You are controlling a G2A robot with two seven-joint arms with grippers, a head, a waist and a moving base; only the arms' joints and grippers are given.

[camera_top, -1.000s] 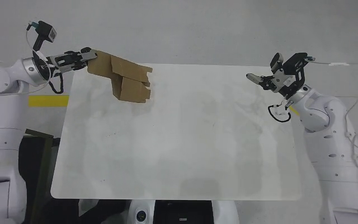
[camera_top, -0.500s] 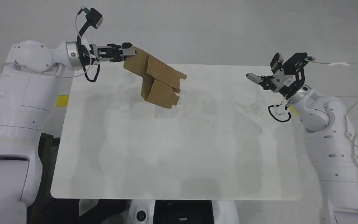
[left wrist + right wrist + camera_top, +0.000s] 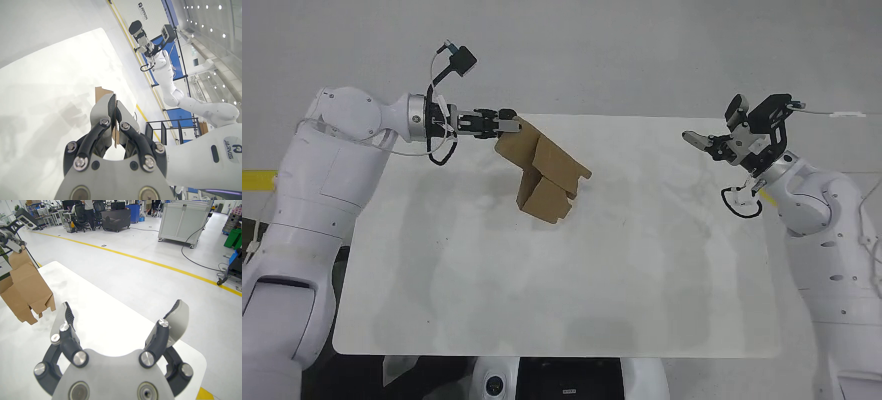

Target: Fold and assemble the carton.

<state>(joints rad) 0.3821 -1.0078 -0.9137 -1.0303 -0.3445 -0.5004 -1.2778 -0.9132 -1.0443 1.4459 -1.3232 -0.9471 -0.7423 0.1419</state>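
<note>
**Carton held up by one flap over the worktop**

Above the worktop's (image 3: 642,300) far edge, left of centre, the left gripper (image 3: 504,121) is pinched tight on a top flap of the brown carton (image 3: 545,178). The carton hangs tilted from that grip, partly opened out, with its loose flaps pointing down over the worktop. I can't make out whether its lowest corner touches the surface. Well apart, above the worktop's far right edge, the right gripper (image 3: 699,139) sits with fingers spread wide, holding nothing.
</note>
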